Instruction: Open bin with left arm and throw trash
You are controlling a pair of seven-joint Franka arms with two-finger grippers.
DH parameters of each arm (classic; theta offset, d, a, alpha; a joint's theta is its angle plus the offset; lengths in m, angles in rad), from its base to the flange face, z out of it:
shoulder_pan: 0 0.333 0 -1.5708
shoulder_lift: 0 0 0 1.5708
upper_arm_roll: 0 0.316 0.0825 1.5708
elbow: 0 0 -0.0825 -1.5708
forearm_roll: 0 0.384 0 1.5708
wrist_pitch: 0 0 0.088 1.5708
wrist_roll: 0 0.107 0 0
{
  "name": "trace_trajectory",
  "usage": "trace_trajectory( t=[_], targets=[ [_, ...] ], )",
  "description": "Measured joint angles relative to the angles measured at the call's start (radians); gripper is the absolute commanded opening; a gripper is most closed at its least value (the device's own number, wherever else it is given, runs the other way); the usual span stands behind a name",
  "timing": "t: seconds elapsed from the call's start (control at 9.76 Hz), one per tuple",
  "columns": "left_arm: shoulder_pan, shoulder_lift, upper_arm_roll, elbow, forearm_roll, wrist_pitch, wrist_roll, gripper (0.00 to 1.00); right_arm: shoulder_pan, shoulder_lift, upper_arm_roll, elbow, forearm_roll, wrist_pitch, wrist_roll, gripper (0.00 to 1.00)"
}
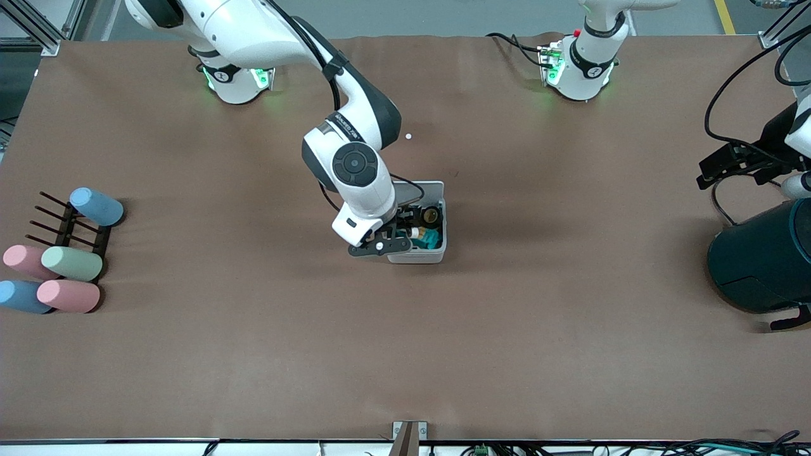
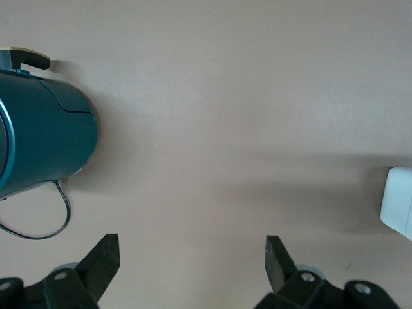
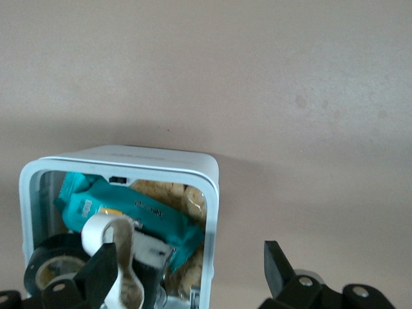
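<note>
A small white box is in the middle of the table, its top open. Inside lie a teal snack wrapper, a dark tape roll and a pale looped rubber band. In the right wrist view the wrapper and the roll lie below the white rim. My right gripper is open and empty, low over the box's edge, straddling the rim. My left gripper is open and empty, waiting over bare table at the left arm's end.
The bin, a large dark teal cylindrical container, lies at the left arm's end, close to the left gripper, with a thin cable beside it. A black rack with several pastel cylinders stands at the right arm's end. A tiny white dot lies farther from the camera than the white box.
</note>
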Motion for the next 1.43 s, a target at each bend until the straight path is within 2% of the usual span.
trace_trajectory(
  t=[0.2,0.51,1.02,1.43],
  targets=[
    [0.0,0.0,0.0,0.0,0.0,0.0,0.0,1.0,-0.027,-0.042,-0.004,0.012,0.0,-0.086,-0.009,1.0],
    [0.0,0.0,0.0,0.001,0.0,0.0,0.0,1.0,-0.133,-0.155,-0.01,0.019,-0.001,-0.275,-0.132,1.0],
    [0.0,0.001,0.0,0.002,0.0,0.0,0.0,1.0,-0.418,-0.398,-0.017,0.026,-0.003,-0.557,-0.402,1.0],
    [0.0,0.003,0.0,0.003,0.0,0.0,0.0,1.0,-0.582,-0.574,-0.017,0.019,-0.008,-0.657,-0.544,1.0]
  ],
)
